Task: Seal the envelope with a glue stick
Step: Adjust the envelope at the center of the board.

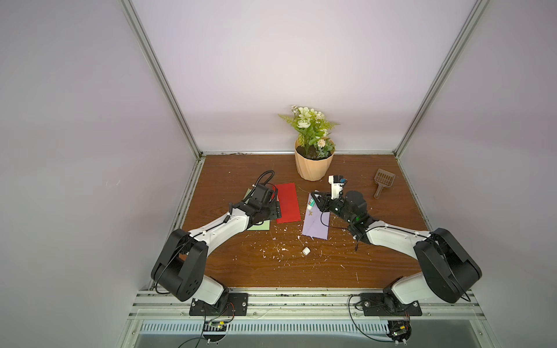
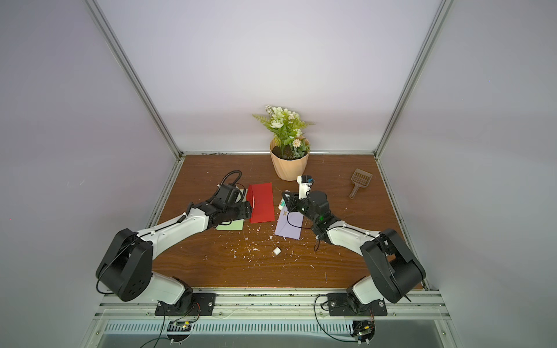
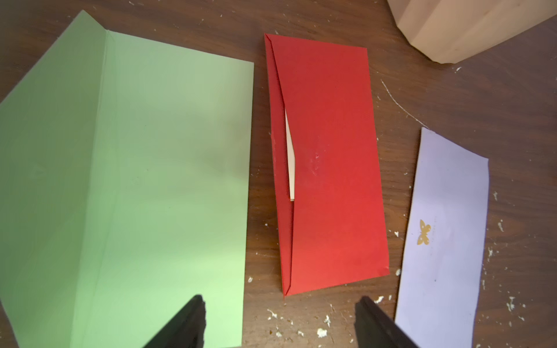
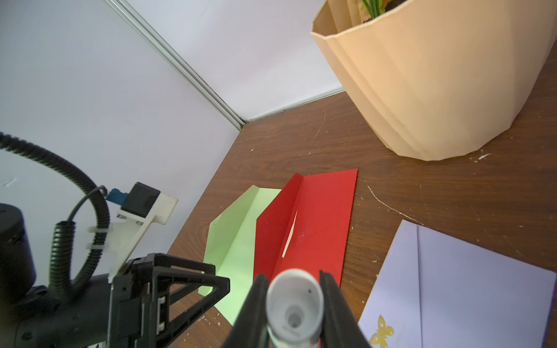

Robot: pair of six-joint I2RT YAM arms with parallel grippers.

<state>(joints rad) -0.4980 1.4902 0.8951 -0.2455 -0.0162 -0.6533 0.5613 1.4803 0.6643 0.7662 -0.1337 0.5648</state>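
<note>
The green envelope (image 3: 150, 180) lies near the table's (image 1: 331, 271) left edge. The left hand (image 3: 280, 319) hovers over its inner edge, fingers spread and holding nothing. A narrow strip of bare wood separates it from the red envelope (image 3: 331, 165), whose long flap stands raised. The right hand (image 4: 294, 281) pinches the glue stick (image 1: 310, 205) above the lilac envelope's (image 1: 316, 223) far end. The front of the table is open apart from a white cap (image 1: 306, 251) and scattered flecks.

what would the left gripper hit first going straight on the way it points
Likely the red envelope, at its flap side; the left gripper points at it, but depth is unclear.
</note>
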